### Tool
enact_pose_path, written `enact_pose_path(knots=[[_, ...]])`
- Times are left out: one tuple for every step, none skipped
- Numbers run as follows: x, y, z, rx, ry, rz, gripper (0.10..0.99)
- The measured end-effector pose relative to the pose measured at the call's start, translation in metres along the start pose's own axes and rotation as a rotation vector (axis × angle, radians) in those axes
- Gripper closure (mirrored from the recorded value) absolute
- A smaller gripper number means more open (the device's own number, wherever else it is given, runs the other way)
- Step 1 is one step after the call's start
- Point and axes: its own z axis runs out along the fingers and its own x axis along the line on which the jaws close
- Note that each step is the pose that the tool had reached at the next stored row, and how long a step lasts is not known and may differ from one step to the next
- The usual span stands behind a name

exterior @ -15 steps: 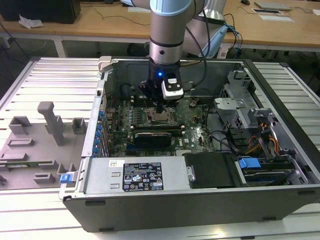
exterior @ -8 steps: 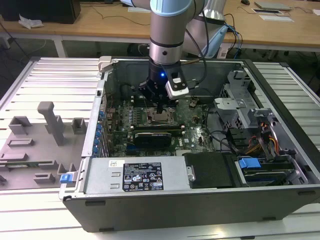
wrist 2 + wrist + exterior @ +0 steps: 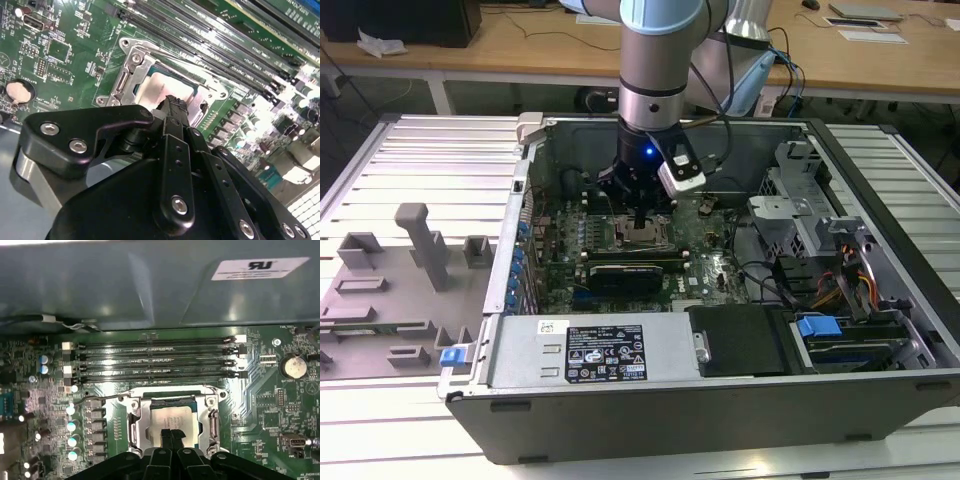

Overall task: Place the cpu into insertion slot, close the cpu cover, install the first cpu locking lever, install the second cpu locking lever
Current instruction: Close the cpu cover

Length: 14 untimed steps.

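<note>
The cpu (image 3: 172,416) shows its pale silver face inside the insertion slot (image 3: 642,237) on the green motherboard. The cpu cover (image 3: 134,422), a silver metal frame, lies around the cpu, which shows through its window. A thin wire lever (image 3: 150,392) runs along the socket's edge next to the memory slots. My gripper (image 3: 170,434) is shut with nothing between its fingers, its tips right over the cpu's near edge. In the second wrist view the gripper (image 3: 173,102) stands at the same edge of the cpu (image 3: 160,87) and cover (image 3: 135,62). In the exterior view the gripper (image 3: 638,222) reaches straight down into the case.
Several black memory slots (image 3: 155,357) lie just past the socket, under the grey case wall (image 3: 125,285). A coin battery (image 3: 293,366) sits to one side. A long black card (image 3: 625,272), the power supply (image 3: 590,350) and drive cage (image 3: 800,200) crowd the case. A grey fixture tray (image 3: 400,280) lies outside.
</note>
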Motion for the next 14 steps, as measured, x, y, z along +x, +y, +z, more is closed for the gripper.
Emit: enact_pose_path(knots=[[0.0001, 0.0, 0.0003, 0.002, -0.0014, -0.005, 0.98], [0.0001, 0.0, 0.0006, 0.005, -0.0028, -0.01, 0.98], [0.0004, 0.0001, 0.001, 0.008, -0.006, -0.015, 0.98], [0.0006, 0.0002, 0.0013, 0.01, -0.0084, -0.017, 0.98], [0.0016, 0.0006, 0.0023, 0.012, -0.0167, -0.021, 0.98], [0.0028, 0.0008, 0.0028, 0.013, -0.0243, -0.022, 0.98], [0.0036, 0.0009, 0.0029, 0.013, -0.0265, -0.023, 0.98], [0.0058, 0.001, 0.003, 0.013, -0.0279, -0.024, 0.98], [0.0091, 0.0009, 0.0032, 0.013, -0.0281, -0.024, 0.98], [0.0117, 0.0009, 0.0033, 0.013, -0.0281, -0.024, 0.98], [0.0147, 0.0008, 0.0035, 0.013, -0.0282, -0.023, 0.98], [0.0181, 0.0007, 0.0042, 0.013, -0.0283, -0.024, 0.98], [0.0213, 0.0005, 0.005, 0.013, -0.0285, -0.024, 0.98], [0.0243, 0.0004, 0.006, 0.013, -0.0287, -0.024, 0.98]])
